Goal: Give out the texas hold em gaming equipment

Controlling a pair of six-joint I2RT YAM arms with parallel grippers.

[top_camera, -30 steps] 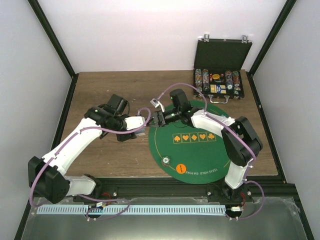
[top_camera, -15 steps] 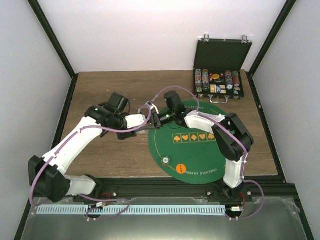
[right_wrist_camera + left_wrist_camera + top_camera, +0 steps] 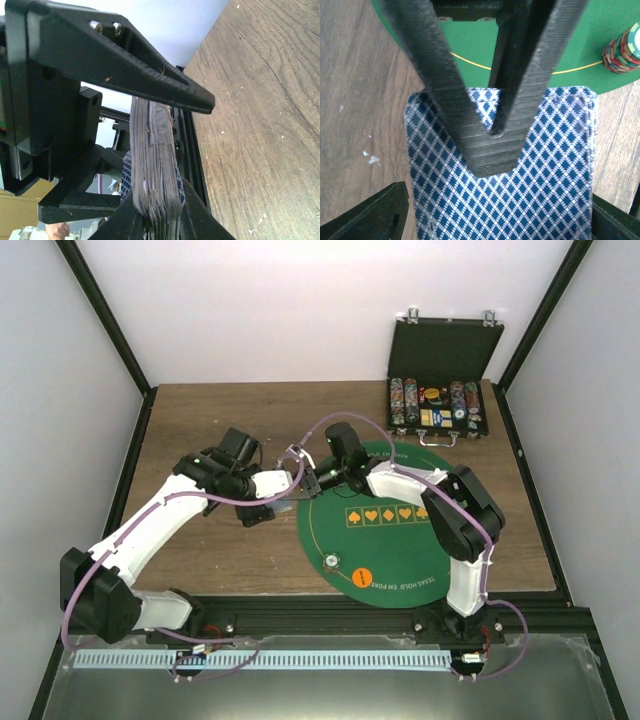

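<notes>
R end effector [image 3: 157, 220] is clamping the thick deck of blue-diamond-backed playing cards [image 3: 535, 190] across its thickness, by one end only. L end effector [image 3: 500, 215] is standing spread wide, fingers flanking the deck's long edges. Can't tell if they're pressing on it or clear of it. The deck is hanging in the air betw. the two, over the brown wooden worktop [image 3: 200, 420], about midway betw. far & near edges, just off the left rim of the round green felt mat [image 3: 400, 545].

Risks, imo: w/ R gripping just an end of a loose stack, cards are liable to be fanning or sliding out on any tilt or quick swing, esp. if L isn't supporting. Drawing the deck out sideways past L's fingers → snagging, cards scattering.

Room: wood toward the left & far edges is looking open. Arm bases are crowding the near edge. A striped chip stack [image 3: 622, 50] & a flat orange disc [image 3: 362, 577] are sitting on the mat's near side. The black hinged chip case [image 3: 440, 405] is occupying the far right corner, well apart.
</notes>
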